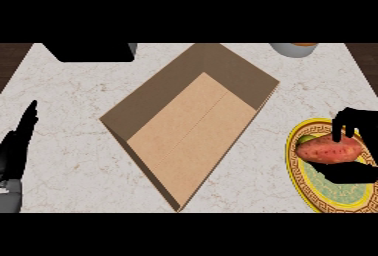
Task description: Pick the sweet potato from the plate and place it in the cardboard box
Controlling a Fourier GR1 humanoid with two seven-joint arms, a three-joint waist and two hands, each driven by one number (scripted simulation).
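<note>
Sweet potato (pixel 329 149) (on plate (pixel 310 192)) is clasped by curled right hand (pixel 356 120); left hand (pixel 16 145) rested, fingers straight.

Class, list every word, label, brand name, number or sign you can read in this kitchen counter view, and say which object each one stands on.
None: no readable text shows anywhere.
Cardboard box: plain brown, no print or label.
Plate: a repeating gold rim pattern, ornament only, not letters.
Sweet potato, under the right hand: no sticker.
Grey vessel at the top edge: no marking visible.
</note>
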